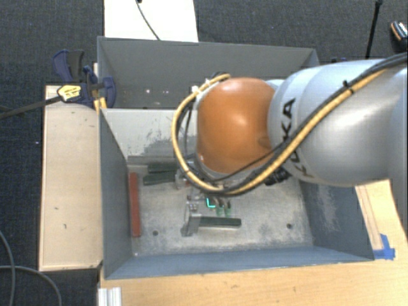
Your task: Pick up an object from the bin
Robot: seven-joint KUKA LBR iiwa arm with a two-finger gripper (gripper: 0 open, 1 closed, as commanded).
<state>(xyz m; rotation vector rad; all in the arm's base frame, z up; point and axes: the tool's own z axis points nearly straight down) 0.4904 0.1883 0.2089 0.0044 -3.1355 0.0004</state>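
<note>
**In the grey bin, gripper low beside a dark green bar**

In the camera view, the red stick [134,204] lies on the floor of the metal bin [210,65], lengthwise along the foot of the left wall. The floor there is dull grey, scuffed and flecked with pale dust. A whitish smear runs up the far wall beyond the stick's upper end. The walls slope outward to the rim.

Just right of the stick's upper end lie two dark green flat bars [159,172], close together and roughly crosswise to it. Further right of the stick, near its lower end, a single dark green bar [222,222] lies flat, also crosswise.

The gripper [197,212] hangs low over the floor at that bar's near end, well to the right of the stick. Whether it is wide, narrow or closed on the bar cannot be told, since the wrist hides it. Above it sits the rounded orange cover [233,123], looped by yellow and black cables [182,139], and the silver arm [344,132] stretches away right.

Pale wooden boards lie along the bin's left and front sides, with dark carpet beyond.
</note>
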